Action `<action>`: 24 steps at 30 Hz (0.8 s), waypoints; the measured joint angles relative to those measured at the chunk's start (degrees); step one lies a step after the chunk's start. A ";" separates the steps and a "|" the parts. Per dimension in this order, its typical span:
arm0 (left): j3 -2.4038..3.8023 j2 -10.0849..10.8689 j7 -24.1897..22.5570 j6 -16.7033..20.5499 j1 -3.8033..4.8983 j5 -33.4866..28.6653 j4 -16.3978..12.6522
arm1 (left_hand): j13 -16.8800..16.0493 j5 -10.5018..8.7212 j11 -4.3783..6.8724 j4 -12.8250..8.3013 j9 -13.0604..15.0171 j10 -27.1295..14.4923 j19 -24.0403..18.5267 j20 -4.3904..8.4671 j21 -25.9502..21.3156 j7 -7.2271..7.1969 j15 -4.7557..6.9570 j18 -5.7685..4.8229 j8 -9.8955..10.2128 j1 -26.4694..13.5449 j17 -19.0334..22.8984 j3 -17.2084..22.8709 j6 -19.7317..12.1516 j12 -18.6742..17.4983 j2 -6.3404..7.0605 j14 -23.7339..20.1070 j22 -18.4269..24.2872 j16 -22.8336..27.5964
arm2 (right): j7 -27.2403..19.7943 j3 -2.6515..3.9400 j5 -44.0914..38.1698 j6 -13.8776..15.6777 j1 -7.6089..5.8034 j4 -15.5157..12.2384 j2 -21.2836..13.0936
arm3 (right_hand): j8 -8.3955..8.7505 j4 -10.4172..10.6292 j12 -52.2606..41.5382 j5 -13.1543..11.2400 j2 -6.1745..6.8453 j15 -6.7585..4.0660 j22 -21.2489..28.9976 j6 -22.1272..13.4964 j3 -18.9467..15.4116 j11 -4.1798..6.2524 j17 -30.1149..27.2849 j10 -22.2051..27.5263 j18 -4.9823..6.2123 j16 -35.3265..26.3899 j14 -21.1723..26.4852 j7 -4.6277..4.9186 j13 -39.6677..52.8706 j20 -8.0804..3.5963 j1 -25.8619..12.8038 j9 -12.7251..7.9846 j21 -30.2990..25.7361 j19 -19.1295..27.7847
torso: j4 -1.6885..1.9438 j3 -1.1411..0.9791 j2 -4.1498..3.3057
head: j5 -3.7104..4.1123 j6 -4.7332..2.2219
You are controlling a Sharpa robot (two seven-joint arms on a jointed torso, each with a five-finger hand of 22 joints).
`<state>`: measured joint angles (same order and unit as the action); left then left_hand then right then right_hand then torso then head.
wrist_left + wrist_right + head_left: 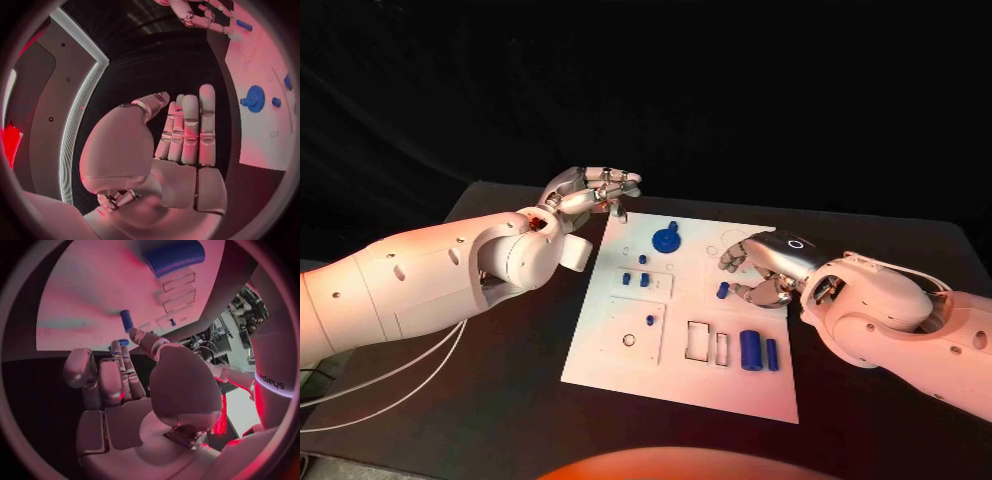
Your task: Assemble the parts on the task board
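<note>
Right hand [764, 268] curled low over task board [678, 385] near right edge, small blue peg [723, 290] at fingertips, grip unclear. Left hand [593, 190] empty, fingers together, off far-left corner. Best lowered straight, gently.

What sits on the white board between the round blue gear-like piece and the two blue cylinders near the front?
In the head view, between the blue gear and the two cylinders lie bare white board, outlined slots and one small blue peg by the right hand.
</note>
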<state>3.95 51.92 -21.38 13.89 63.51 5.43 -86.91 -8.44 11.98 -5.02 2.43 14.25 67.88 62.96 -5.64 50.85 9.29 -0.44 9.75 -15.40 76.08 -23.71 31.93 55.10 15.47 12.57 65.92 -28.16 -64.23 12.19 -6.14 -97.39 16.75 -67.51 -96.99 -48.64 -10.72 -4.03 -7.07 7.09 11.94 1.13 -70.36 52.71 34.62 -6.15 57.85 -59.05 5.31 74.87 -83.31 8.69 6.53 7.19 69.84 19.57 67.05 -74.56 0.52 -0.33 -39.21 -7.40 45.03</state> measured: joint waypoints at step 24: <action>-0.03 -0.34 0.16 -0.73 -0.02 0.30 0.31 | 0.00 0.00 0.00 -0.16 0.04 0.00 0.00 0.00 0.01 0.00 0.00 -0.01 0.00 0.22 0.00 0.16 0.00 0.00 -0.22 0.00 0.00 0.00 | -0.39 -0.81 1.74 -3.17 0.77 2.66 2.78 | -0.94 1.05 -3.45 0.00 -1.84 -0.43 -4.52 3.24 1.06 0.85 3.94 -5.79 0.00 2.58 -0.43 0.25 -0.22 -0.75 2.27 0.66 5.41 -3.85 | 0.16 0.07 -0.12 | 0.18 0.23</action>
<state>3.91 51.58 -21.22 13.16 63.49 5.73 -86.60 -8.44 11.98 -5.02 2.27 14.29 67.88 62.96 -5.64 50.86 9.29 -0.44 9.74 -15.40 76.30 -23.71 32.10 55.10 15.47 12.35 65.92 -28.16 -64.23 11.80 -6.95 -95.66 13.58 -66.74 -94.32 -45.86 -11.66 -2.97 -10.52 7.09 10.10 0.71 -74.88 55.96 35.68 -5.30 61.79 -64.85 5.31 77.45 -83.74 8.94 6.31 6.44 72.11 20.23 72.46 -78.41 0.68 -0.26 -39.33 -7.22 45.25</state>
